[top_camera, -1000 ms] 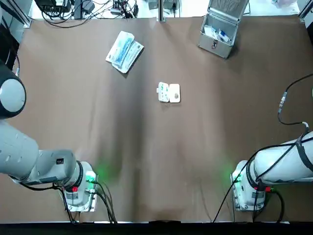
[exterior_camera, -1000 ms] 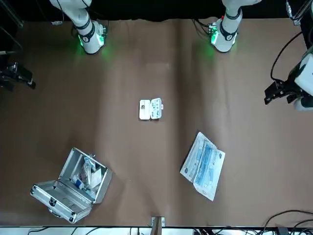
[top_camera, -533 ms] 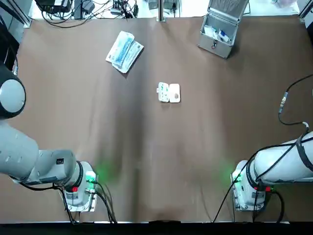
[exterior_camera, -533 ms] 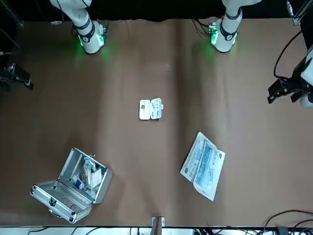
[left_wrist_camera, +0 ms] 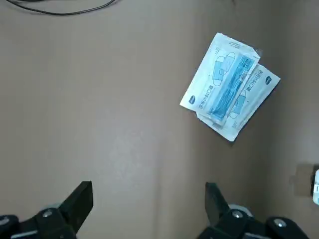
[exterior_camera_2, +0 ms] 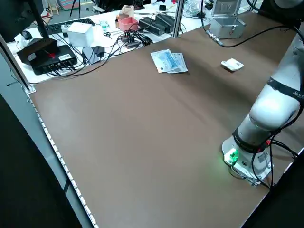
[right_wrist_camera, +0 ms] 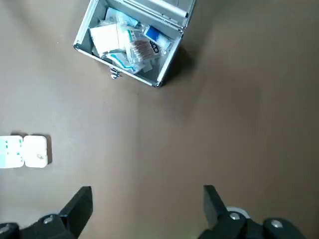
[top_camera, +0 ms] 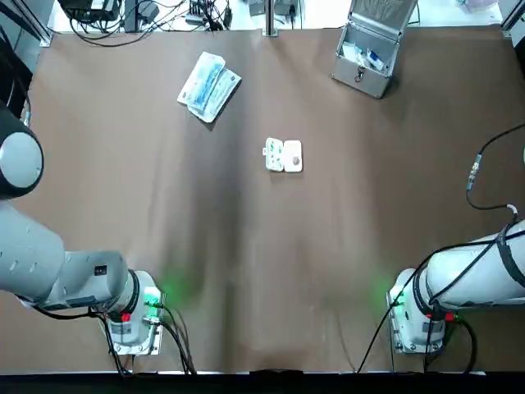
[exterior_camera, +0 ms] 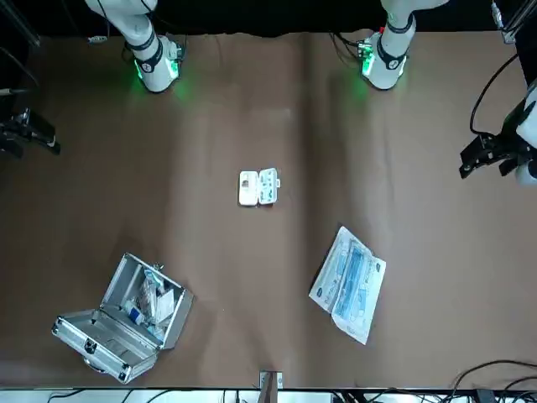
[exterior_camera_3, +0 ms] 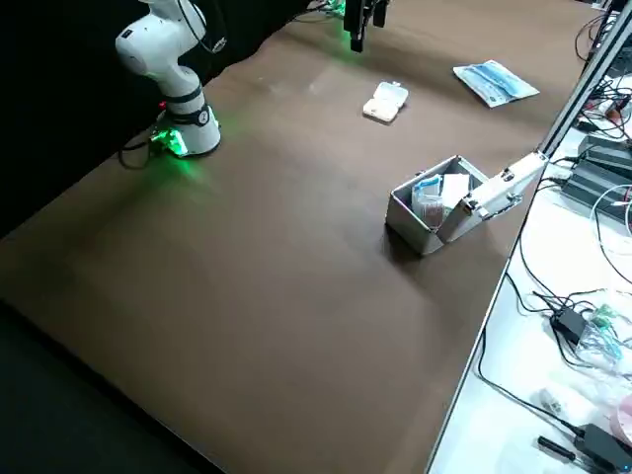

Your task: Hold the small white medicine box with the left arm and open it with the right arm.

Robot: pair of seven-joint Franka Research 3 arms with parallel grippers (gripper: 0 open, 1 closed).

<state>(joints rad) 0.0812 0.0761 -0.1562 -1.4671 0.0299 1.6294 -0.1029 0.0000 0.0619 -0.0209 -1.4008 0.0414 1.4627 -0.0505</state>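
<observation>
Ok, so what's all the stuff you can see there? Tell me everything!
table: one, brown, under everything
medicine box: one, small, white, lying flat in the table's middle
packets: two, blue and white, overlapping, on the far left part of the table
metal case: one, silver, lid open, things inside, at the far right corner
cables: several, black, past the table's far edge
arm bases: two, white with green lights, at the near edge
left hand: one, black fingers apart, raised over the table's left side, holding nothing
right hand: one, black fingers apart, raised over the right side, holding nothing
</observation>
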